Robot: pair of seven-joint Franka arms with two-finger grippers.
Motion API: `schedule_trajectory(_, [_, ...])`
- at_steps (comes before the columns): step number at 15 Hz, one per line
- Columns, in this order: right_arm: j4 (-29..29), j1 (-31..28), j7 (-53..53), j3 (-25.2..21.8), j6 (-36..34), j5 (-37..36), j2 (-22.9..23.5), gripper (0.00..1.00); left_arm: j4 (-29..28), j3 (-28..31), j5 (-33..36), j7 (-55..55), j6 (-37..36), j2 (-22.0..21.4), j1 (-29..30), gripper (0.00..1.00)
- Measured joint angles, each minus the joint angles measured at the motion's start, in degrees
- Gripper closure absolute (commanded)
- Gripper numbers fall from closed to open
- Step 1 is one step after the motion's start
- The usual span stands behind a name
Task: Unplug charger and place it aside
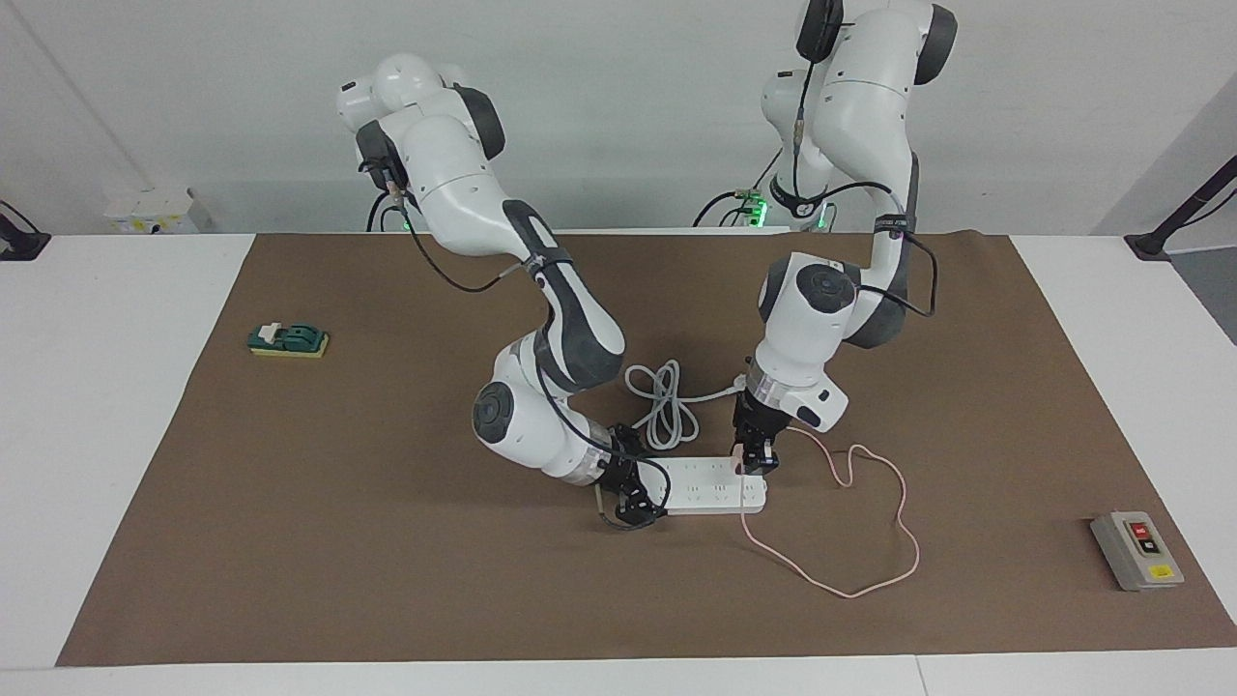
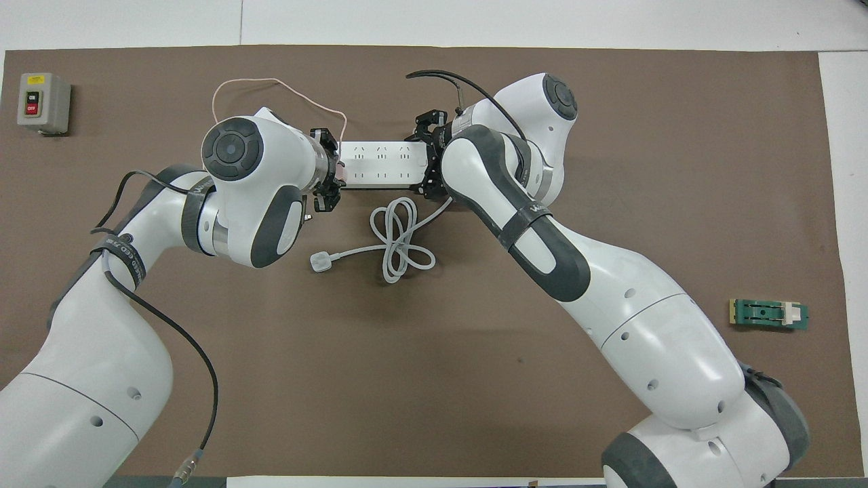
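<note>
The left gripper [image 1: 755,458] is clenched on the charger [image 1: 741,458], plugged in at one end of the power strip [image 1: 710,485]; the right gripper [image 1: 635,495] grasps the strip's other end (bracing it, apparently). Next: pull straight up.

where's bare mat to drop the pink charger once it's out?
Bare brown mat between the pink cable's loop and the grey button box, toward the left arm's end. More between the right gripper and the green block. Crowded mid-table: white power strip, its coiled white cord, left gripper at the small pink charger.
</note>
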Motion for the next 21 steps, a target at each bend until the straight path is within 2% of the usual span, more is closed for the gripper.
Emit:
schedule_trajectory(7, [0.0,0.0,0.1,0.0,0.0,0.1,0.0,0.45,7.3,0.2,1.6,2.3,-12.6,0.6,0.9,1.0])
schedule_trajectory(16, [0.0,0.0,0.1,0.0,0.1,0.1,0.0,0.45,11.0,1.0,2.1,5.8,-16.5,-1.6,3.9,1.0])
schedule_trajectory(19, [0.0,0.0,0.1,0.0,0.1,0.1,0.0,0.43,11.1,1.2,2.3,12.6,-22.4,-3.4,5.0,1.0])
schedule_trajectory(20, [0.0,0.0,0.1,0.0,0.1,0.1,0.0,0.37,11.1,1.3,2.3,16.4,-25.0,-4.5,6.3,1.0])
schedule_trajectory(21, [0.0,0.0,0.1,0.0,0.1,0.1,0.0,0.06,10.9,1.4,2.3,20.7,-27.2,-5.8,8.0,1.0])
